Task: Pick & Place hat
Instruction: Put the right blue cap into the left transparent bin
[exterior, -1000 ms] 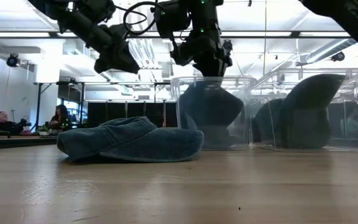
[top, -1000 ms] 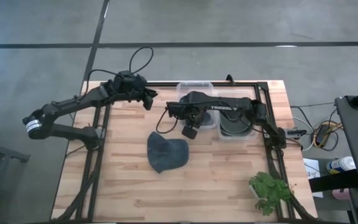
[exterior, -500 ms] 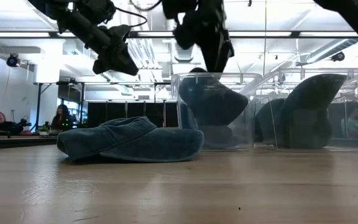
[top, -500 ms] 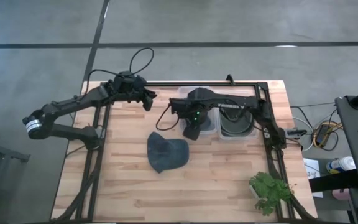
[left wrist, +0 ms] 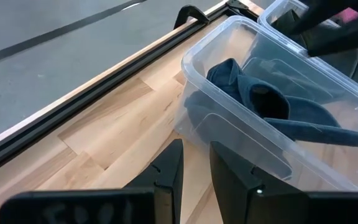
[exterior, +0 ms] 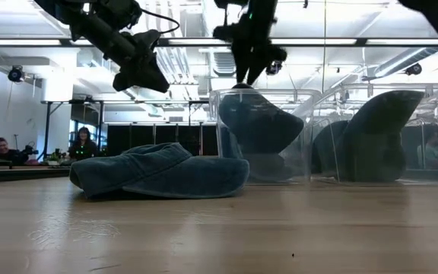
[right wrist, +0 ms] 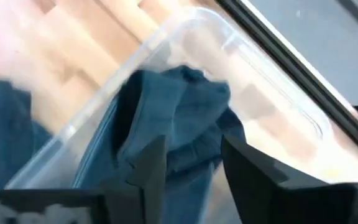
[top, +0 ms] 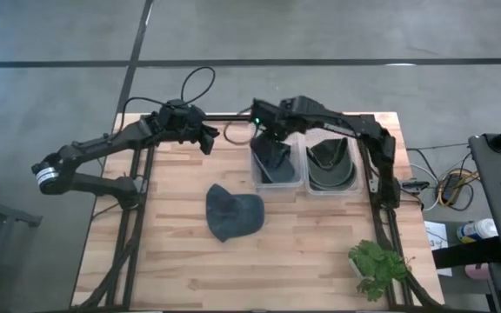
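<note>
now the hat (top: 272, 158) lies in the bin (top: 257, 174), just below the empty, slightly parted right pincer (top: 266, 130).

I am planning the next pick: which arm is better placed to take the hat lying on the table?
Probably the left. The left gripper hovers free near the hat on the table. The right gripper is open above the bin holding a hat.

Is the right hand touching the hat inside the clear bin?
Apart. The right wrist view shows the right hand open, with the hat in the bin lying beyond its fingertips, clear of both.
</note>
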Motion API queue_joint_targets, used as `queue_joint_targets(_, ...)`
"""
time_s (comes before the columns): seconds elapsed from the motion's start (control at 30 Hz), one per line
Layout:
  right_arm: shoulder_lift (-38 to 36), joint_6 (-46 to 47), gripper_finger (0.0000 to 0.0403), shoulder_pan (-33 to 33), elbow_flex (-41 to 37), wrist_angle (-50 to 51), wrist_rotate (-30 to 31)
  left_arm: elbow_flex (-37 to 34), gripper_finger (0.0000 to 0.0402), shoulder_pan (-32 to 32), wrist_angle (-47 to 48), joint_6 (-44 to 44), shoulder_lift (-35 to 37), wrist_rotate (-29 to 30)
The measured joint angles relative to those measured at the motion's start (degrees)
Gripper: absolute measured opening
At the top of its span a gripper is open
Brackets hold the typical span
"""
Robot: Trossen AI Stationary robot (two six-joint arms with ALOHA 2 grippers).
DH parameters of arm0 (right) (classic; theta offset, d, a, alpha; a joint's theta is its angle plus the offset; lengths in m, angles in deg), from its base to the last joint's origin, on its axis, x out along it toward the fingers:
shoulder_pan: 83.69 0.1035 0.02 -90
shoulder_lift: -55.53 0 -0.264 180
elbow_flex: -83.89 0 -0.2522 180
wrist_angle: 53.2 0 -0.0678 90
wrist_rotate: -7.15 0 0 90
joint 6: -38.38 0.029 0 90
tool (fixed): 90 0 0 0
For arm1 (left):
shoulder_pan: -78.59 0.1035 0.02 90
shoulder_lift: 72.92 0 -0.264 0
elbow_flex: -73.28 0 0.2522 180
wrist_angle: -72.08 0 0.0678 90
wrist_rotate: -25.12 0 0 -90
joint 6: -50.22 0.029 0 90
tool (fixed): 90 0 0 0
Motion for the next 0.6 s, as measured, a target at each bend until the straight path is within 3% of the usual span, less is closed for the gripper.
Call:
queue_joint_targets(0.27,7.84,-5.1,0.0097,-2.03,-3.75,-0.92,-5.32,0.0,0.0073,-0.09,0.48,-1.42,0.0,-0.45)
queue_joint_targets(0.4,11.55,-6.09,0.0089,-1.95,-5.46,-2.55,-6.4,0.0,0.0073,-0.11,0.48,-1.35,0.0,-0.52)
queue_joint_targets(0.6,13.32,-7.68,0.0084,-1.68,-6.68,-3.06,-12.67,0.0,0.0073,-0.13,0.5,-1.33,0.0,-0.62)
